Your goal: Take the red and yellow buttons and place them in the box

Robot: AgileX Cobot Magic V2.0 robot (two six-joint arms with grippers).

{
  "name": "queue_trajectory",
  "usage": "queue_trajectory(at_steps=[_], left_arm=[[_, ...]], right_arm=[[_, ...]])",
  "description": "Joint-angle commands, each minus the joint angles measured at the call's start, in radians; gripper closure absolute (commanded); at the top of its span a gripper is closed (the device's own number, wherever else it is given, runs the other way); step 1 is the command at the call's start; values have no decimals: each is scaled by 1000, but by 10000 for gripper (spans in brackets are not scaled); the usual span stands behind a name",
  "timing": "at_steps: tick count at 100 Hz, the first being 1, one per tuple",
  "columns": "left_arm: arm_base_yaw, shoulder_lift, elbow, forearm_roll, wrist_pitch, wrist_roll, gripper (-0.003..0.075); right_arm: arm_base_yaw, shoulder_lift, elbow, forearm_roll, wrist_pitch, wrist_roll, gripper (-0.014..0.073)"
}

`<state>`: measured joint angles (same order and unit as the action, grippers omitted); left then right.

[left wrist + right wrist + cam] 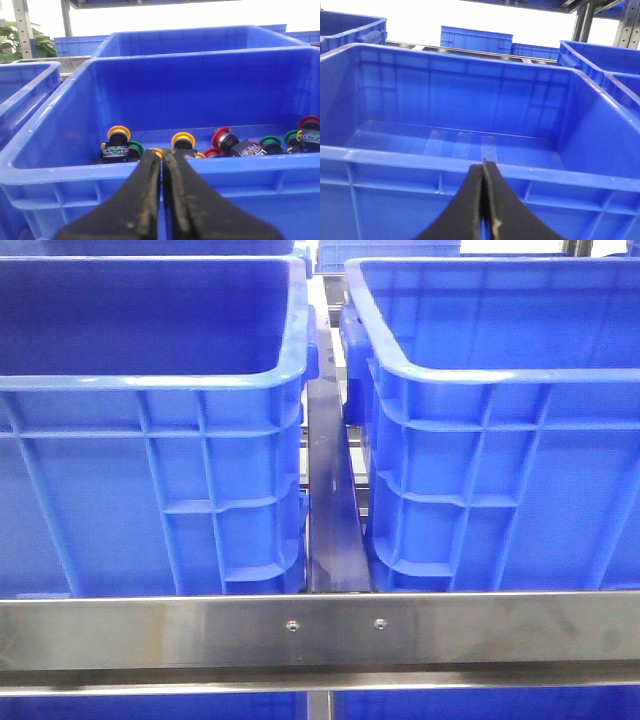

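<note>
In the left wrist view a blue bin [60,165] holds several push buttons: yellow-capped ones [119,132] [183,139], red ones [221,136] [309,122] and green ones [270,142]. My left gripper [162,152] is shut and empty, just outside that bin's near wall, at rim height. In the right wrist view the box [395,156], an empty blue bin, lies ahead. My right gripper [484,164] is shut and empty in front of its near rim. Neither gripper appears in the front view.
The front view shows two tall blue bins, left [150,380] and right [480,375], with a dark metal bar [333,500] between them. A steel rail [320,630] crosses in front. More blue bins [475,39] stand behind.
</note>
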<state>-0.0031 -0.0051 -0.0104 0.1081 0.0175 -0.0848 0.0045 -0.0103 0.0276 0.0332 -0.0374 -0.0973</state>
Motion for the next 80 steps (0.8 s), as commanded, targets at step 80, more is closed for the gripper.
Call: queue_trajectory(at_steps=[80], left_arm=[[2,239,-570,-53,521,-3,739]], right_arm=[[0,-21,0,-8,-81,-2,662]])
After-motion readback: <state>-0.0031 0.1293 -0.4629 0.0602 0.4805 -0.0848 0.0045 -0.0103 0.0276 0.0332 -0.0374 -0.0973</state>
